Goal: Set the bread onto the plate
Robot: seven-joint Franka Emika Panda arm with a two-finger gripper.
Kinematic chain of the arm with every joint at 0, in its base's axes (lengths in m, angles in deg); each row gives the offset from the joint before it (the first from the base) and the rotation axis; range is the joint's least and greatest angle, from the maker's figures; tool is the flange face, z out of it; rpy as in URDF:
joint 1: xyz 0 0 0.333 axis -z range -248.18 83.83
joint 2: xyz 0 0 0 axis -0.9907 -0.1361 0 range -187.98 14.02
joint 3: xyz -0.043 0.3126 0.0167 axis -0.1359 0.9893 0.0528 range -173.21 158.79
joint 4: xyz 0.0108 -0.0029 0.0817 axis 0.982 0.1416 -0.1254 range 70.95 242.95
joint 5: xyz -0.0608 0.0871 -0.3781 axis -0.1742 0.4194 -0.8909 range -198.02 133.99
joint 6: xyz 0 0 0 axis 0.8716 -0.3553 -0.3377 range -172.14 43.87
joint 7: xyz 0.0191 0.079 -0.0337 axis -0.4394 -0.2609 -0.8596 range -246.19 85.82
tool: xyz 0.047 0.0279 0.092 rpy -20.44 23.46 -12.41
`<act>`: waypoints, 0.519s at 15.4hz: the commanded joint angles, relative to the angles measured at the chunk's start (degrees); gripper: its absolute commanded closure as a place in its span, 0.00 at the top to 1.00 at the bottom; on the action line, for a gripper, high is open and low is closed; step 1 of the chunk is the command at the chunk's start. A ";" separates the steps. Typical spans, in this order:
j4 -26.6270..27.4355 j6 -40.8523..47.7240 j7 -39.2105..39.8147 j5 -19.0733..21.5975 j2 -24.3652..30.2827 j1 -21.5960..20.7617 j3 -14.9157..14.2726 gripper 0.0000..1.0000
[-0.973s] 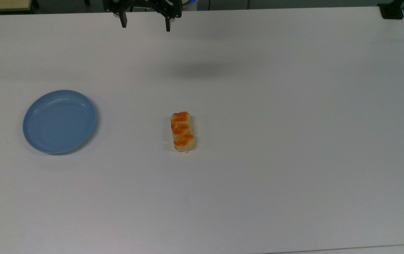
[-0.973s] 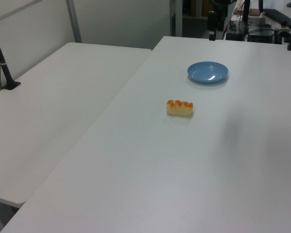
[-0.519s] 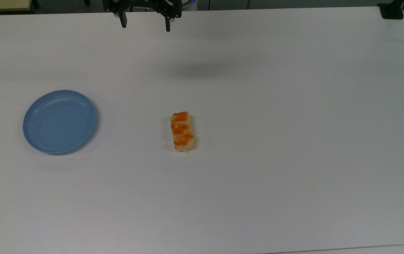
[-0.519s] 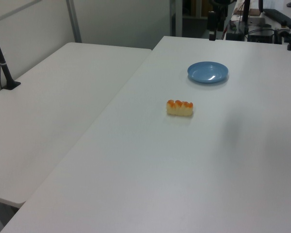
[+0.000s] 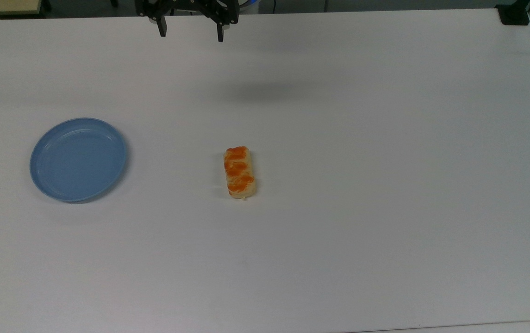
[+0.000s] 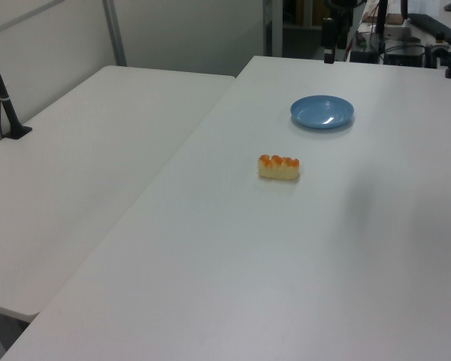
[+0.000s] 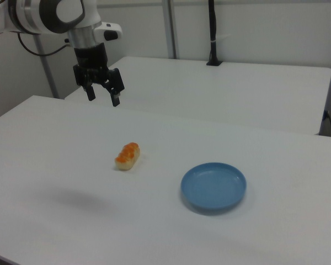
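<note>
Nothing that we could make out had moved since the earlier frames: plate, bread and end effector all sat where they had a second before. Reading the top view from its left, we saw the light-blue plate (image 5: 78,159) lying flat on the white tabletop (image 5: 385,138) with nothing in it. Well apart from it, toward the top view's middle, lay the bread (image 5: 240,172), a pale-yellow bun with orange-brown twist marks, resting on the tabletop with its long axis running up and down the top view. Above it, at the top view's upper edge, we found the end effector (image 5: 191,32) hanging with its two black fingers (image 5: 162,27) spread wide and nothing between them. In the right view the end effector (image 7: 102,94) hung in the air over the tabletop (image 7: 276,165), fingers pointing down and parted, on a white and grey arm (image 7: 49,14); the bread (image 7: 127,156) lay below it and a little toward the right view's right, and the plate (image 7: 213,186) sat farther right still. In the left view the bread (image 6: 279,167) lay nearer than the plate (image 6: 322,111).
</note>
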 commanded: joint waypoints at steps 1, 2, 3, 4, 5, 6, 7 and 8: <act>1.11 -0.79 0.55 1.17 0.48 -0.13 -0.15 1.00; 1.19 -0.88 0.55 1.17 0.40 -0.30 -0.15 1.00; 1.19 -0.88 0.55 1.17 -0.30 -0.39 -0.06 1.00; 1.02 -1.23 0.55 1.26 -1.09 -0.39 0.29 1.00; 1.02 -2.45 0.55 1.26 -1.97 -0.56 0.55 1.00; 1.28 -4.46 0.46 1.26 -2.67 -0.83 0.64 1.00; 1.37 -6.40 0.46 1.34 -3.46 -1.61 0.64 1.00; 1.37 -7.90 0.46 1.34 -4.95 -2.23 0.64 1.00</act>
